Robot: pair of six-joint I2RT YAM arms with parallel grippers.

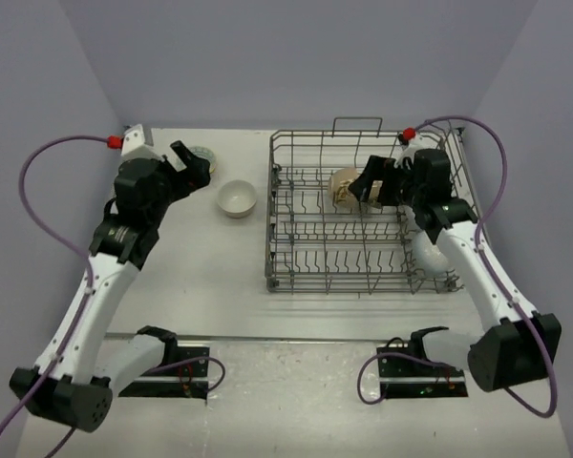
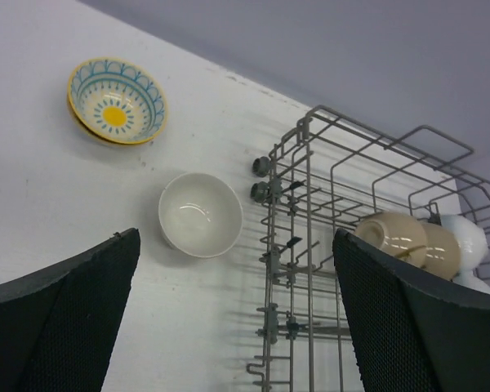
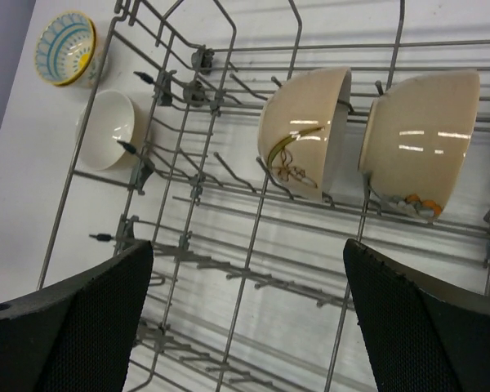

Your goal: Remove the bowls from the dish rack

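My right jaws, apart and empty, are nearer: two beige bowls [image 3: 306, 135] stand on edge in the dish rack [image 1: 363, 284], straight ahead, upper centre of the wrist view; left jaws apart over the bench [image 1: 220, 286]

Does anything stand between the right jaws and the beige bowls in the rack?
Nothing separate shows between the open right jaws and the two beige bowls standing on edge ahead of them. Only the dish rack's wires and tines run around the bowls; the jaws would probably have to pass between those.
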